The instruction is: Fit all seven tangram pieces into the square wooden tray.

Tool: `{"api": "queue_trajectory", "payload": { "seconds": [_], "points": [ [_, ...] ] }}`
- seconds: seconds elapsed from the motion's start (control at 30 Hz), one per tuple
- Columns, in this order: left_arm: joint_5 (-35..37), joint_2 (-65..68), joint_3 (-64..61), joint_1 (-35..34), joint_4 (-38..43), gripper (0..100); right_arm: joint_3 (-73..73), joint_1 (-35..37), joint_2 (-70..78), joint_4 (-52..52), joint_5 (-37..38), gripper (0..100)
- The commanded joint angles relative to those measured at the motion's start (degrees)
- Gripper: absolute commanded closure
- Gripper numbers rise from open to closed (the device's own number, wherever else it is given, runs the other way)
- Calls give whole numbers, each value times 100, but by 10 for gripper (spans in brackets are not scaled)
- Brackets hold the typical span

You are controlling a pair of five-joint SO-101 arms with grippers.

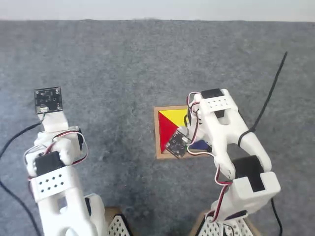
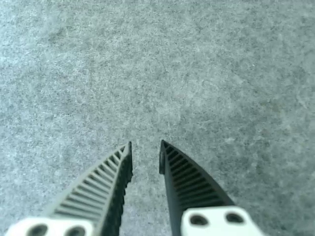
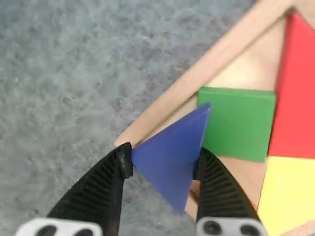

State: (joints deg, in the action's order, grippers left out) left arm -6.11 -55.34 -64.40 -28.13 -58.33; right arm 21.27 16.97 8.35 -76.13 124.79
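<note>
Four pieces can be counted: a blue triangle (image 3: 172, 169), a green square (image 3: 240, 123), a red triangle (image 3: 298, 83) and a yellow triangle (image 3: 288, 194). The last three lie flat in the square wooden tray (image 1: 157, 142), which sits just right of centre in the high view.

Step in hand, as judged: placing the blue triangle. The right gripper (image 3: 165, 156) is clenched on it by two edges and holds it tilted over a tray corner, its tip beside the green square. Bare tray floor borders that square (a likely seat). The next move calls for levelling the piece, turning it square to the rim, lowering it and releasing.

The left gripper (image 2: 145, 146) is released, its jaws slightly parted with nothing between them, over grey carpet (image 2: 157, 59) in the left part of the high view, well apart from the tray.

Obstructions: the right arm (image 1: 224, 130) covers the tray's right side from above, so the count of seated pieces cannot be confirmed. Whether the blue triangle touches the rim or the floor cannot be told.
</note>
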Motion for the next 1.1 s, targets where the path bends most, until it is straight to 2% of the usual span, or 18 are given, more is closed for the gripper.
{"api": "queue_trajectory", "payload": {
  "seconds": [0.0,0.07,0.2,0.67,0.87,1.07],
  "points": [
    [-53,-123,163,-9,105,909,-149,-110,-145,-171,747,909],
    [-53,-123,171,-9,105,909,-158,-110,-171,-365,1116,909],
    [-53,-123,171,-9,105,909,-325,-84,-145,-391,1380,909],
    [-53,-123,171,-9,105,909,-571,40,-101,-382,1389,903],
    [-53,-123,180,-9,105,909,-589,40,-101,-356,1292,796],
    [-53,-123,180,-9,105,909,-589,-4,-127,-101,1160,790]
  ]
}}
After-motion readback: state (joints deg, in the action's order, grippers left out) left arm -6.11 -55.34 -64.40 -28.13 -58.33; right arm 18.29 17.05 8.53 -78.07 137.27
